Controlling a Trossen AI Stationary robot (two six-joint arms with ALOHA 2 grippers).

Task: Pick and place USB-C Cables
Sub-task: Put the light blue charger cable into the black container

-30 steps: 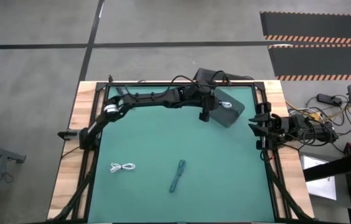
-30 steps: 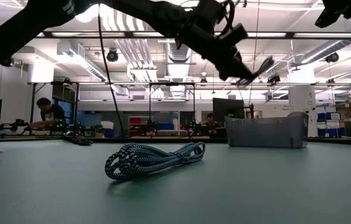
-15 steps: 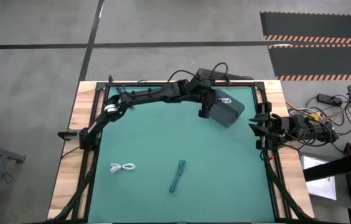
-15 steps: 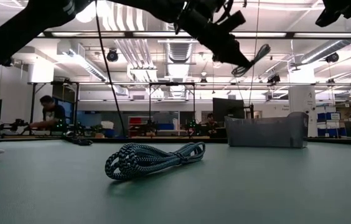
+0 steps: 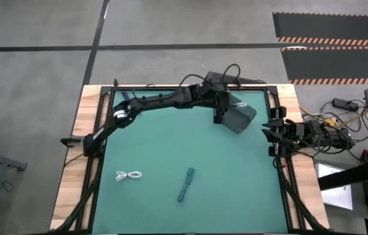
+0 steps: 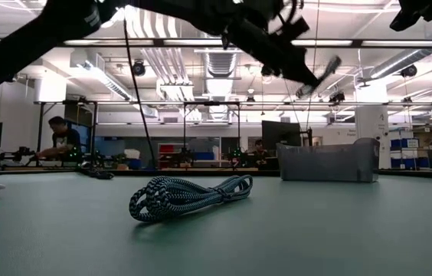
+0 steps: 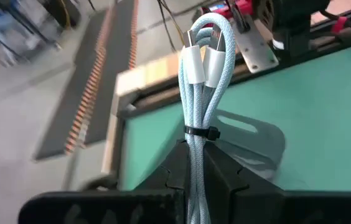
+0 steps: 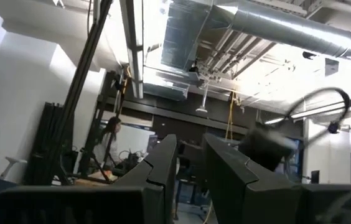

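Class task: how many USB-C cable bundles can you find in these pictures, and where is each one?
4: a white cable and two dark cables lie on the mat; a pale blue cable sits in the left pincer. The bin's inside is hidden.

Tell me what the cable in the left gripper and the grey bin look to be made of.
The cable bundle clamped in the left gripper looks like pale blue woven fabric braid, judging by its fine ribbed weave, with smooth white plastic-looking plug housings and a thin dark tie. The grey bin appears to be matte moulded plastic: uniform grey walls, slightly translucent in the low view, though that is uncertain.

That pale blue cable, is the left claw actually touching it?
Touching. The left wrist view shows the pale blue cable pinched between the left claw's dark fingers.
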